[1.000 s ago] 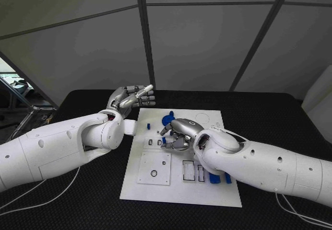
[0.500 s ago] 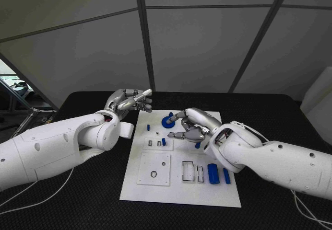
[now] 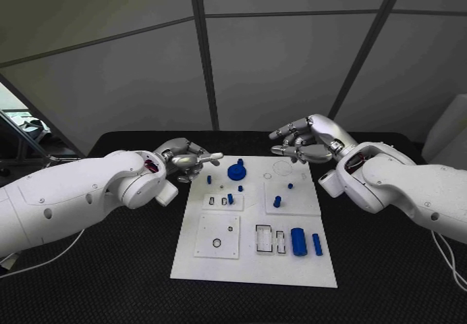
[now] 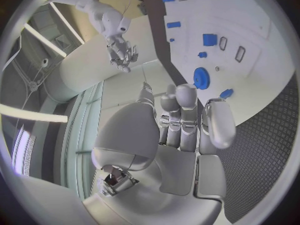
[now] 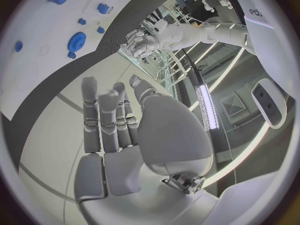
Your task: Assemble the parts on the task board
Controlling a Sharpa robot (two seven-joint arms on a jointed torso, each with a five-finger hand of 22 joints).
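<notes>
The white task board (image 3: 255,270) lies in the middle of the black table. On its far half sit a round blue disc (image 3: 237,172) and several small blue pegs, two (image 3: 277,201) on the right inset plate. Two blue cylinders (image 3: 299,241) lie near the right edge. My left hand (image 3: 185,160) hovers at the board's far left corner, one finger stretched toward the board, holding nothing. My right hand (image 3: 306,140) is raised beyond the board's far right corner, fingers loosely spread and empty. The left wrist view shows the left hand (image 4: 181,130), the disc (image 4: 200,77) and the board (image 4: 250,30).
White inset plates with slots lie on the board: a small one (image 3: 222,201) at centre left and a larger one (image 3: 218,236) nearer me. Black table (image 3: 107,270) surrounds the board. Grey wall panels stand behind. The right wrist view shows my right hand (image 5: 119,130) and the far left hand (image 5: 140,42).
My right hand has lifted off the middle of the board and drawn back to its far right, uncovering a blue peg on the right plate. My left hand has shifted beside the far left corner.
</notes>
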